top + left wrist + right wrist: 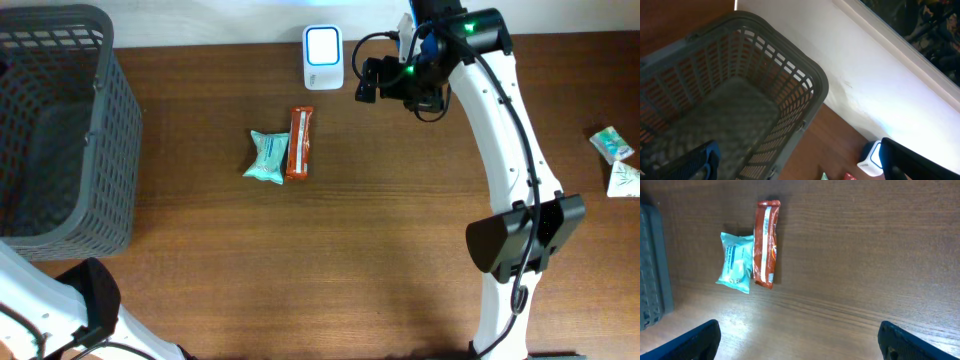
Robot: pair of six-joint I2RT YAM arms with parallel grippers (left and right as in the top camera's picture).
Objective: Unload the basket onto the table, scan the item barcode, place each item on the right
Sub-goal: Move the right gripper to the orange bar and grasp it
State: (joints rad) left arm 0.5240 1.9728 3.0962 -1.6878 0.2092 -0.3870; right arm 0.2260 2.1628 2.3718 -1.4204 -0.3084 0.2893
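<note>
My right gripper [800, 347] hangs nearest the lens, jaws wide apart and empty. My left gripper [800, 170], also spread, faces the one grey basket [112, 120] at far left. On the tabletop [400, 250] lie two items side by side, touching: one teal packet [267, 156] and one orange snack bar [300, 142]. One white scanner [323, 58] sits beyond them, and two more packets [612, 145] lie far right. I'd pinch the bar across its narrow width, leaving any barcode uncovered.
</note>
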